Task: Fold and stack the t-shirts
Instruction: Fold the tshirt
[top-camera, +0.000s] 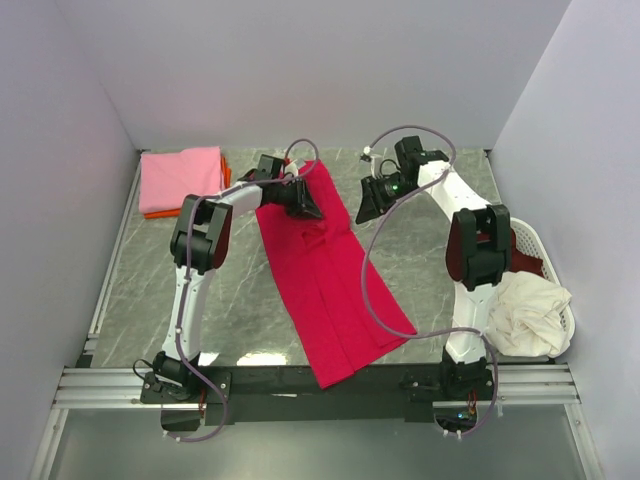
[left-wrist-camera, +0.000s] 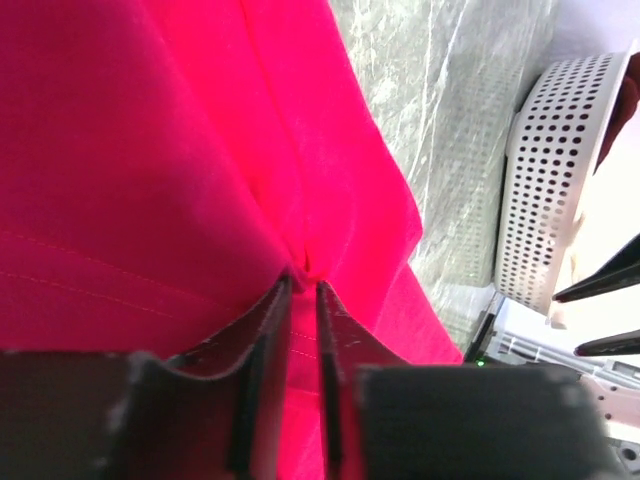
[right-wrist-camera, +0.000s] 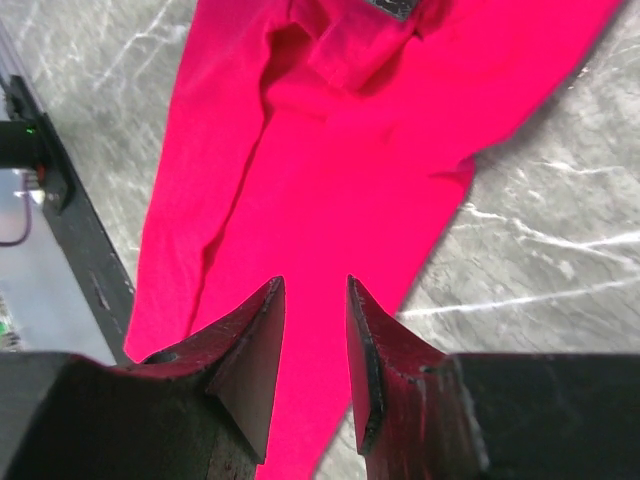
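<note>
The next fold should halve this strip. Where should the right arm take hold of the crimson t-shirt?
Probably the near right corner of the crimson t-shirt, from above and the right: it lies flat as a long strip, that corner free by the right arm's base.

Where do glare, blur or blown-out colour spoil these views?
Top external: a pale glare patch on the table near its front edge, otherwise evenly lit. Left wrist: the left gripper is soft up close, and the basket washes out toward the bright right edge. Right wrist: the red t-shirt is so saturated that its fold detail is weak.
</note>
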